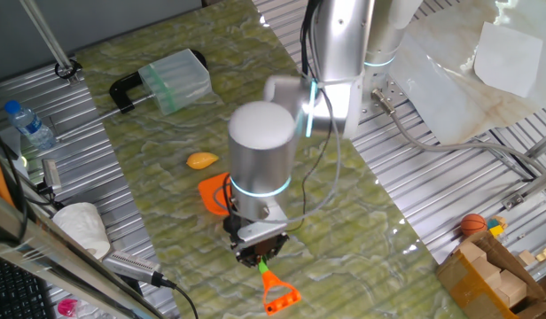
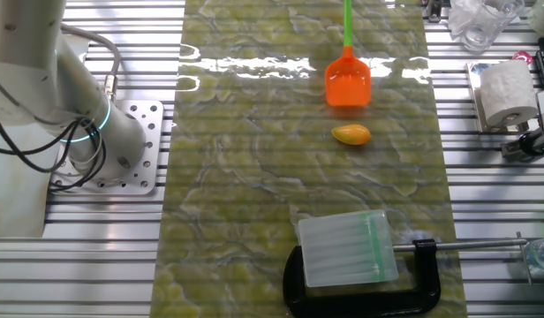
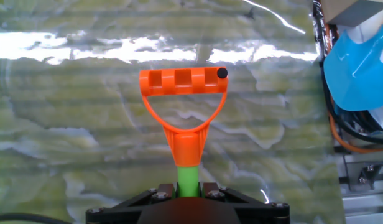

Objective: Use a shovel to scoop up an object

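Note:
The shovel has an orange blade (image 2: 347, 83), a thin green shaft (image 3: 189, 179) and an orange D-shaped end (image 3: 184, 99). My gripper (image 3: 189, 190) is shut on the green shaft just behind the D-end; in one fixed view the gripper (image 1: 260, 254) sits between the blade (image 1: 213, 191) and the D-end (image 1: 279, 292). The object, a small yellow-orange oval lump (image 2: 351, 134), lies on the green mat a short way beyond the blade's tip, apart from it. It shows also as the lump (image 1: 201, 160) in both fixed views.
A black C-clamp (image 2: 413, 281) holding a clear plastic box (image 2: 347, 249) stands beyond the lump. A paper roll (image 2: 503, 92) sits off the mat. A water bottle (image 1: 29, 123), a box of wooden blocks (image 1: 490, 270) and a small orange ball (image 1: 472, 224) lie at the sides.

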`<act>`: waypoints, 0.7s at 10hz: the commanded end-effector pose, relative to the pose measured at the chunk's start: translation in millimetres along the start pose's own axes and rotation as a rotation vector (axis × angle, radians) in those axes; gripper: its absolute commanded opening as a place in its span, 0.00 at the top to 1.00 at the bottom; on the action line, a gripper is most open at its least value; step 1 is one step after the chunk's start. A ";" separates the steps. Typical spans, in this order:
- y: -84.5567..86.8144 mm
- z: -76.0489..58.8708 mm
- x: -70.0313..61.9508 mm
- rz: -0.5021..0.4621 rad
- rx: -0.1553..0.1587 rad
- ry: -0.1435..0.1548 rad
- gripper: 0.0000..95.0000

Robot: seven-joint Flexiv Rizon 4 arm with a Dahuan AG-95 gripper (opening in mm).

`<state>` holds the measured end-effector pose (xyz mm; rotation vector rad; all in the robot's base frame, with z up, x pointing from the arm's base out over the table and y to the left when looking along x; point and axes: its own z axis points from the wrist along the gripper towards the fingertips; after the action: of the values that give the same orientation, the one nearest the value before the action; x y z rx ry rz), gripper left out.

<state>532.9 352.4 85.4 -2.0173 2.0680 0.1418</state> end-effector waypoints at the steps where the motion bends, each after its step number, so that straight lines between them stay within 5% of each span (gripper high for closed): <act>1: 0.5 -3.9 3.0 0.007 0.002 -0.018 1.00; 7: -2.4 -4.9 9.2 0.001 0.004 -0.047 1.00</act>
<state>535.0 342.4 89.0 -1.9945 2.0426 0.1829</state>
